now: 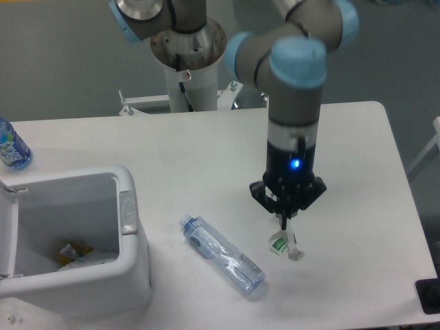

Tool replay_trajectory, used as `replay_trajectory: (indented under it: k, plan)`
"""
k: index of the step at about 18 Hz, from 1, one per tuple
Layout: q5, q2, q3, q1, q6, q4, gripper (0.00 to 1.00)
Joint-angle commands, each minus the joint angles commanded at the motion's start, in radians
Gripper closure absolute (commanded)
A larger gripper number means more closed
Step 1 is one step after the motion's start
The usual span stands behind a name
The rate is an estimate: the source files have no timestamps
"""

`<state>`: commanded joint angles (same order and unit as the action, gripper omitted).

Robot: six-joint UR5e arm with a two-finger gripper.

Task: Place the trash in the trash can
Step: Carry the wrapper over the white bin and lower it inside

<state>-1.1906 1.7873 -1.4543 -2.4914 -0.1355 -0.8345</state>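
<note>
Two pieces of trash are showing at the white table (344,137): a crumpled white wrapper (281,245) with a green mark and a clear bluish bottle (221,255) without a label. The gripper (284,225) is pointing down at a slant from the arm's grey wrist, where a small blue light is glowing, and its thin fingers are pressed together, pinching the top of the wrapper. The wrapper is hanging from the fingertips to the right of the bottle; whether its lower edge is touching the tabletop cannot be told. The bottle is lying on its side, slanting from its cap at the upper left to its base at the lower right, between the wrapper and the trash can (130,234). The trash can is sitting open at the table's front left corner, with some scraps lying on its floor. At the far left edge a bottle with a blue label (12,148) is standing, close behind the trash can.
</note>
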Motion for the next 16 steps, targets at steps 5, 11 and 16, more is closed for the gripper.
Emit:
replay_trajectory:
  k: [5, 11, 16]
  plan:
    - [0.009, -0.092, 0.031, 0.098, 0.103, 0.002, 1.00]
    - [0.009, -0.094, 0.023, 0.290, 0.114, 0.002, 1.00]
    - [0.008, -0.059, -0.008, 0.373, 0.111, 0.002, 0.58]
